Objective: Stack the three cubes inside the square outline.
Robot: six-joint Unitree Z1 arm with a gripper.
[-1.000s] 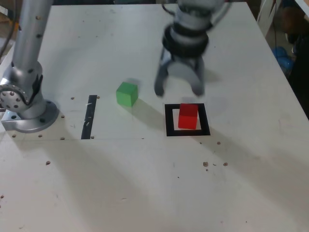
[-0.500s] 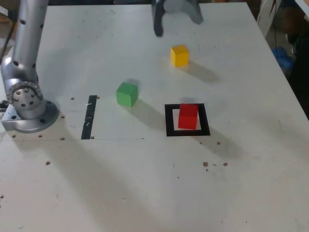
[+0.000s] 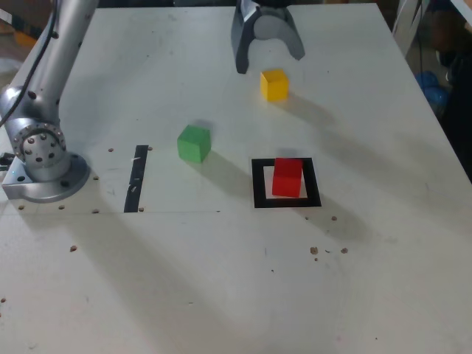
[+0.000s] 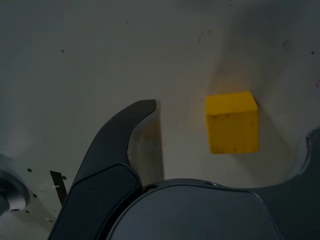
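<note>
The yellow cube (image 4: 233, 125) lies between the lines of the widely parted fingers (image 4: 147, 145), ungripped.

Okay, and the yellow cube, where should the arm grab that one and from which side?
I'd come down from above and close the fingers on two opposite upright faces of the yellow cube. It sits flat with nothing beside it, its sides are plain and parallel, and the open fingers look wider than the cube.
</note>
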